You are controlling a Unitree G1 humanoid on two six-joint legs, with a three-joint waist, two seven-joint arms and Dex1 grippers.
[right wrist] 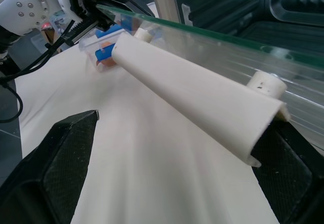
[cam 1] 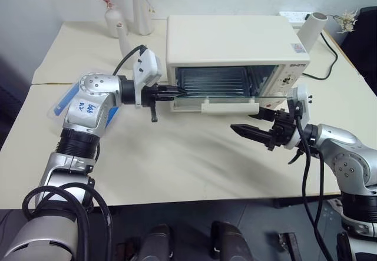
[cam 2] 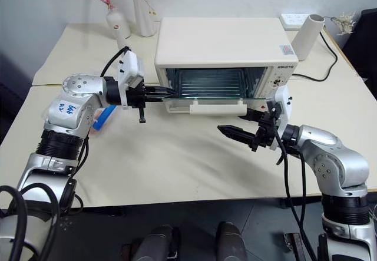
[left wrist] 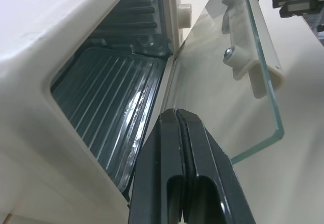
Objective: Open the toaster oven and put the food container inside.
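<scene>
Right gripper (cam 2: 235, 132): jaws wide apart, near oven (cam 2: 227, 43) door handle (cam 2: 215, 109).
Left gripper (cam 1: 171, 93): jaws together, empty, at oven mouth.
Container (right wrist: 104, 49): on table (cam 1: 194, 161); likely light, rigid, slick; you should grip its long sides.

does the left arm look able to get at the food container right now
Probably yes: the food container lies on the table beside the left arm, nothing covering it, but the left gripper is shut at the oven mouth and must reopen.

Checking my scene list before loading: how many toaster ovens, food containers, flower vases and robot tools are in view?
toaster oven: 1
food container: 1
flower vases: 3
tools, left tool and right tool: 2
Total: 7
</scene>
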